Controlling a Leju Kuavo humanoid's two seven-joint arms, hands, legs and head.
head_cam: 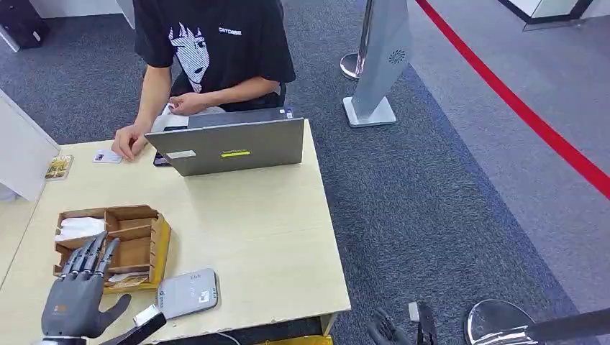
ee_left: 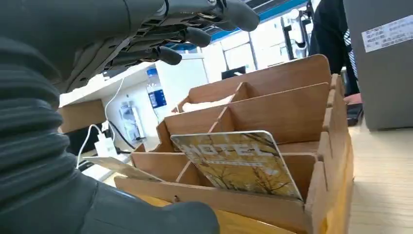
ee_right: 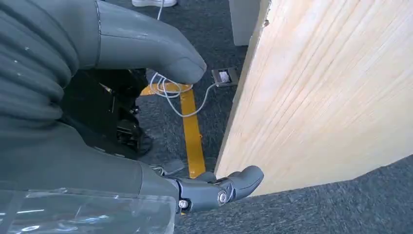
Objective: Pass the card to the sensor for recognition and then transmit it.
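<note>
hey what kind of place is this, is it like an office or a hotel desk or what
Probably a mock hotel front desk set up in an office or demo hall. A wooden organizer holds a card printed MOTEL, a grey card reader sits on the table, and a person works at a laptop.

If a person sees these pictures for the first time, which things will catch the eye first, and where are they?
First is the robot's grey left hand, fingers spread, hovering over the wooden organizer at the table's near left. The left wrist view shows a card printed MOTEL standing in the organizer's front slot. Across the table, a person in a black T-shirt sits behind an open grey laptop.
</note>
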